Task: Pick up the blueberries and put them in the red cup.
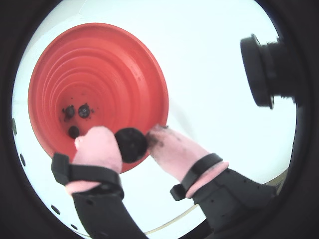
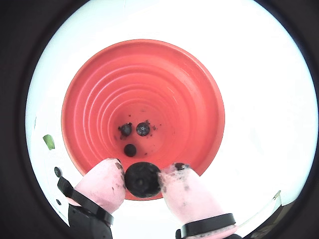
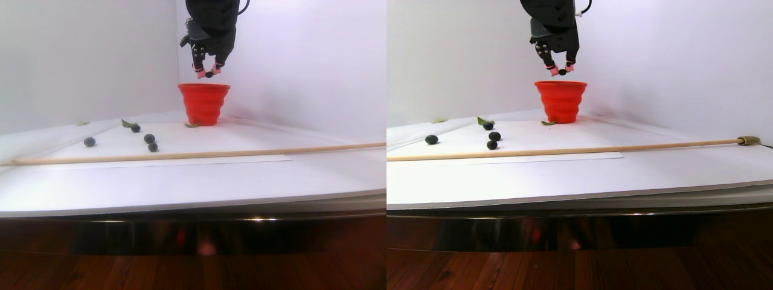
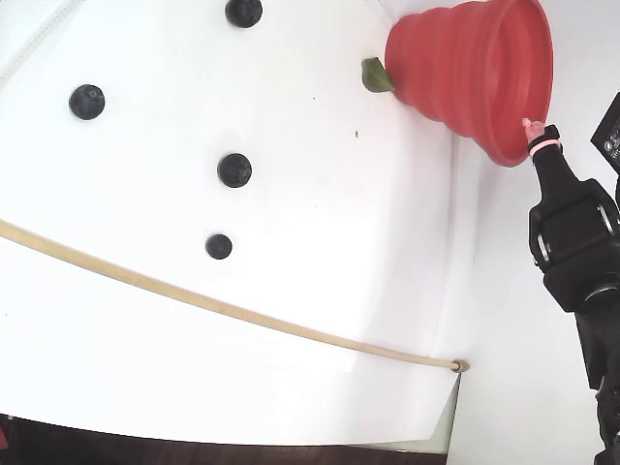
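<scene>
The red cup (image 2: 149,84) stands upright on the white table, seen from above in both wrist views. Three blueberries (image 2: 130,149) lie at its bottom. My gripper (image 2: 143,177) hangs just above the cup's near rim, its pink fingertips (image 1: 99,147) shut on one blueberry (image 1: 131,144). The stereo pair view shows the gripper (image 3: 208,74) a little above the cup (image 3: 203,104). Several more blueberries (image 4: 233,170) lie loose on the table, apart from the cup (image 4: 465,73).
A long thin wooden stick (image 4: 232,310) lies across the table in front of the loose berries. A green leaf (image 4: 375,76) rests against the cup's base and another (image 2: 48,142) lies nearby. A black camera body (image 1: 264,69) juts in beside the gripper.
</scene>
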Robot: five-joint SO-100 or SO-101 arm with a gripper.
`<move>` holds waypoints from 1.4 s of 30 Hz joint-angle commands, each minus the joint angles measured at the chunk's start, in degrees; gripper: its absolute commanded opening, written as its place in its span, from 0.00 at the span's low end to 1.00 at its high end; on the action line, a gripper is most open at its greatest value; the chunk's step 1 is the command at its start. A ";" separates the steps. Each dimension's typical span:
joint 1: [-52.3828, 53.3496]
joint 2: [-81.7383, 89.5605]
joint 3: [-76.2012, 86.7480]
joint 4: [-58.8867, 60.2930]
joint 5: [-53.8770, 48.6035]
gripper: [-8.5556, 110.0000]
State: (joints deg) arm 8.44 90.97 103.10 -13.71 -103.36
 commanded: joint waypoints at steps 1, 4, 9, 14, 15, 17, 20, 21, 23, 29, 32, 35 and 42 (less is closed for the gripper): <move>-0.18 2.29 -5.98 -1.67 0.00 0.20; -0.35 2.37 -6.06 -1.76 0.53 0.21; -0.62 3.87 -4.48 -1.85 0.44 0.21; -1.32 7.29 -1.14 -1.49 0.53 0.21; -1.32 8.00 -0.53 -1.49 0.62 0.21; -1.49 9.05 0.18 -1.23 0.88 0.21; -1.93 10.63 1.14 -0.70 1.05 0.21; -2.11 11.07 1.41 -0.44 1.14 0.21; -2.37 12.04 2.02 -0.18 1.32 0.21; -3.08 14.77 4.39 0.62 1.49 0.21; -3.43 16.26 5.62 1.05 1.49 0.21; -3.87 17.58 6.94 1.76 1.49 0.21; -4.57 20.65 10.20 3.52 1.67 0.21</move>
State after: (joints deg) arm 4.83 103.01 114.08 -10.37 -101.87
